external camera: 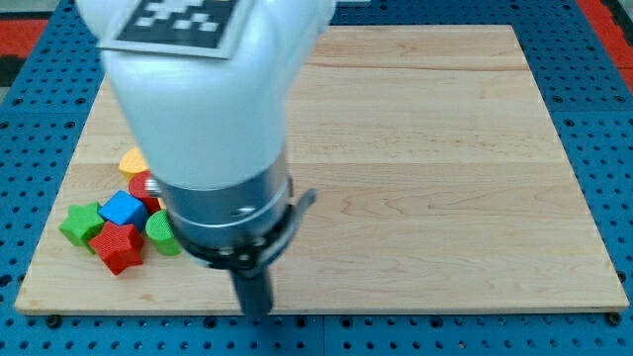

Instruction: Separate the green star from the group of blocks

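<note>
You had one arm (203,109) in shot, big white housing with a black-and-white marker on top, filling the view's upper left and centre-left. Below it sat a grey metal collar (229,213), then the dark rod. My tip (257,312) was down at the view's bottom edge of the wooden board (445,168), right by the board's rim. No pincer on this rig, just the rod, so nothing to call released or clenched.

Your task block, the green star (81,222), lay at the view's far left, leftmost of the cluster. It was touching or just beside the red star (119,247) to its lower right and the blue block (124,209) to its upper right; shape of the blue one looked like a cube but hard to be sure. A second green block (161,233), rounded, sat at the cluster's right side, partly hidden by the collar. A red block (143,186) and a yellow/orange block (133,160) were above the blue one, both partly covered by the arm, shapes not readable.

My tip was well to the view's right and lower than the cluster, not touching any block. The green star was the block farthest from it.

Blue pegboard (593,69) surrounded the board.
</note>
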You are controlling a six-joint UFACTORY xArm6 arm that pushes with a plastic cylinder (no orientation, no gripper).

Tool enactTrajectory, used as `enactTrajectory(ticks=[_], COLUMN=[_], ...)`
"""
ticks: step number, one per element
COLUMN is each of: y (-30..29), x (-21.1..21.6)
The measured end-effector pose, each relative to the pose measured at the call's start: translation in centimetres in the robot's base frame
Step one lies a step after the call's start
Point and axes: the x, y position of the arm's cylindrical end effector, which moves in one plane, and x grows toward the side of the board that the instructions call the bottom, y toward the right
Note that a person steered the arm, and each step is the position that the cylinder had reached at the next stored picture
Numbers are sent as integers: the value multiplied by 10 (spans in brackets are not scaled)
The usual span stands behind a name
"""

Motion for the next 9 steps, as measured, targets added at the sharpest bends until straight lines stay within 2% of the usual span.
enactTrajectory(ticks=[1,2,3,5,6,8,9], y=[-71,-126,-129,-120,-102,-123,-151], x=[0,-19,-69,-121,-101,-68,-75])
